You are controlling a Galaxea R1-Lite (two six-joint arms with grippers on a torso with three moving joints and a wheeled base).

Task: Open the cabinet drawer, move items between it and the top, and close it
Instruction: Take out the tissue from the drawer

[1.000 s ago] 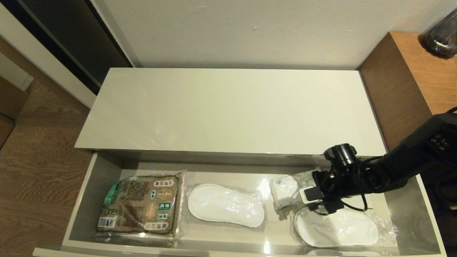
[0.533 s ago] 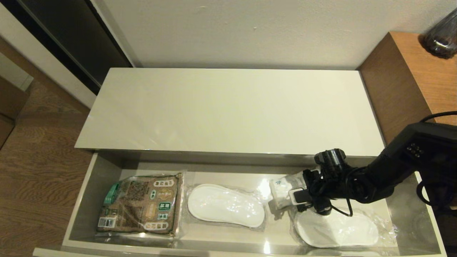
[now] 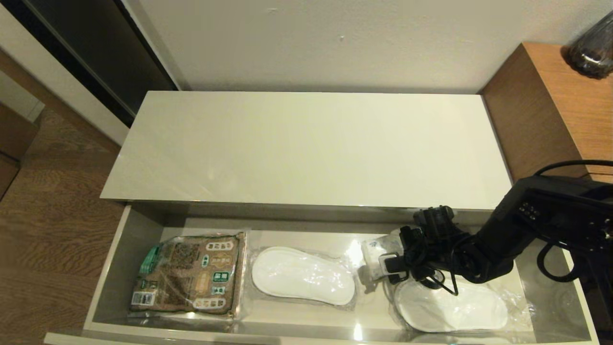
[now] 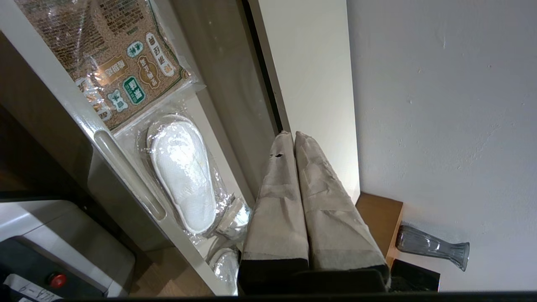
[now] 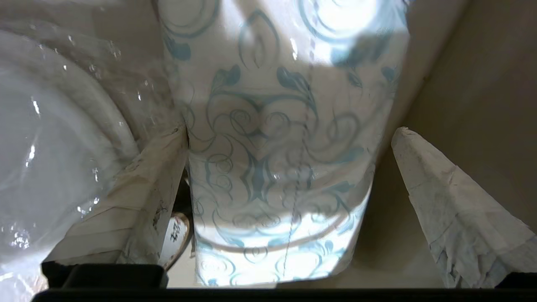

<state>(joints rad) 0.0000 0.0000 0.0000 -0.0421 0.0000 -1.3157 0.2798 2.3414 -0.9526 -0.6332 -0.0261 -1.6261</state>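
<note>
The cabinet drawer [image 3: 123, 249] stands pulled out, its grey inside showing. Above it the cream top [image 3: 306, 148] lies bare. The white packet [image 3: 376, 250] with blue-green print lies flat in the drawer's right half. My right gripper [image 3: 389, 262] reaches down into the drawer over it. In the right wrist view the right gripper [image 5: 291, 129] is open, one taped finger on each side of the packet [image 5: 277, 159]. A small dark round thing with a white face [image 5: 175, 235] peeks beside one finger; I cannot tell whether it is the tape roll. My left gripper [image 4: 292, 134] is shut and empty, parked out of the head view.
A brown-and-green printed packet [image 3: 189, 273] lies at the drawer's left. One bagged white slipper [image 3: 301, 274] sits mid-drawer, another [image 3: 450, 306] under my right arm. A taller brown wooden unit [image 3: 550, 100] with a dark vase [image 3: 591, 45] stands at the right.
My right gripper has moved leftward and lower into the drawer, coming over the white packet. The forearm has swung in behind it. Nothing else has moved.
</note>
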